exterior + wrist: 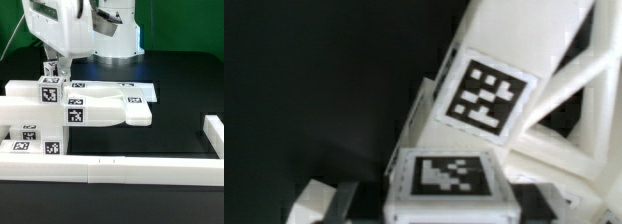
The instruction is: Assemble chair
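Chair parts (100, 105) look like smooth white plastic with a faint sheen, and carry flat matt black-and-white tag markers (482, 95) like printed paper. Table top (170, 90) under the chair parts is matt black, and the border rail (150, 170) beside them is plain smooth white.

One white chair structure (85, 108) with at least seven visible tag markers (47, 92) — two border rails (150, 169), one marker board (140, 91)

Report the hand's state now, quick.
Hand: shut on a white tagged chair part, which it grips from both sides.
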Controlling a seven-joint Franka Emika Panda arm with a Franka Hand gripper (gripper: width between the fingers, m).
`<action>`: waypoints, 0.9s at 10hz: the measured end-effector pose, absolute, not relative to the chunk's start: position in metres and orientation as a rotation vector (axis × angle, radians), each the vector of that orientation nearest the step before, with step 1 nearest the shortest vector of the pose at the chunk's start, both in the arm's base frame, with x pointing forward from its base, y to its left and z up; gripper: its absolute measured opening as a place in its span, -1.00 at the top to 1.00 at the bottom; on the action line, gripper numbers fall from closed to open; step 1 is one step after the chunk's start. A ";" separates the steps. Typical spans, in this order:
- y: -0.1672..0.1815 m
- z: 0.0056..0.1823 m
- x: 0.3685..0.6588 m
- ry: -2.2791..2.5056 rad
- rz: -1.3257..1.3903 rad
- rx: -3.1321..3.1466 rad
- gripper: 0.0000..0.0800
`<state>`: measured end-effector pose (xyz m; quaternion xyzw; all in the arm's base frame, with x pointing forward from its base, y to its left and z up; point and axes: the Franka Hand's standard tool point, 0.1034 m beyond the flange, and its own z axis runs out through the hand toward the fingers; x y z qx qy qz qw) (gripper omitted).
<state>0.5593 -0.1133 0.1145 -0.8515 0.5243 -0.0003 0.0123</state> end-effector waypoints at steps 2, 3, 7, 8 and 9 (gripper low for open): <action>-0.112 0.116 0.561 1.613 0.008 -2.666 -0.10; -0.112 0.116 0.561 1.583 0.006 -2.686 -0.42; -0.113 0.115 0.560 1.206 -0.002 -2.876 -0.61; -0.113 0.115 0.560 1.112 -0.004 -2.914 -0.62; -0.115 0.115 0.560 0.993 -0.005 -2.957 -0.62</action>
